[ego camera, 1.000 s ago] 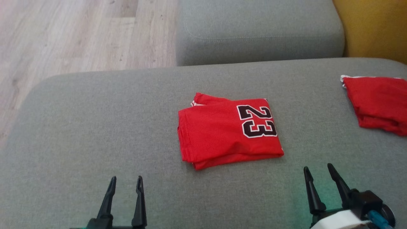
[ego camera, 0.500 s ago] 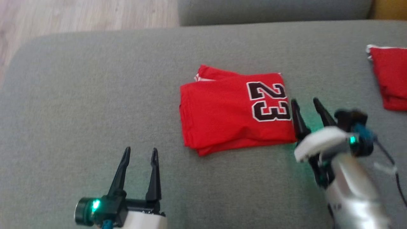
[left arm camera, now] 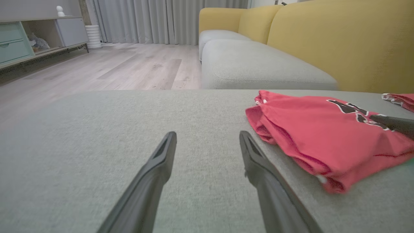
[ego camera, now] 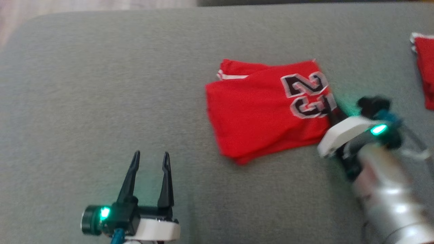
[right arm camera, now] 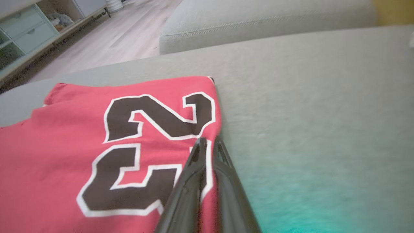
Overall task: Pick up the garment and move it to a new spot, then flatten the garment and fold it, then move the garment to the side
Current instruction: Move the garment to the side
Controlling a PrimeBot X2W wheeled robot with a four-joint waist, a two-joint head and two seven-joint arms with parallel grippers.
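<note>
The garment (ego camera: 264, 112) is a folded red jersey with a black "23", lying on the grey cushion (ego camera: 101, 84). My right gripper (ego camera: 330, 113) is at its right edge, beside the number. In the right wrist view the right gripper (right arm camera: 208, 142) is shut, pinching the garment (right arm camera: 97, 145) at that edge. My left gripper (ego camera: 151, 157) stands open over bare cushion, to the left of and nearer than the garment. The left wrist view has the left gripper (left arm camera: 207, 136) open with nothing in it, and the garment (left arm camera: 323, 129) off to its right with a right finger (left arm camera: 391, 123) on it.
A second red folded cloth (ego camera: 425, 67) lies at the cushion's far right. Beyond the cushion are another grey seat (left arm camera: 258, 68), a yellow sofa back (left arm camera: 355, 42), wooden floor (left arm camera: 113, 68) and a low cabinet (left arm camera: 19, 42).
The head camera has dipped toward the cushion. My right gripper reached the garment's right edge and shut on it; the garment has skewed slightly. The left gripper stays open.
</note>
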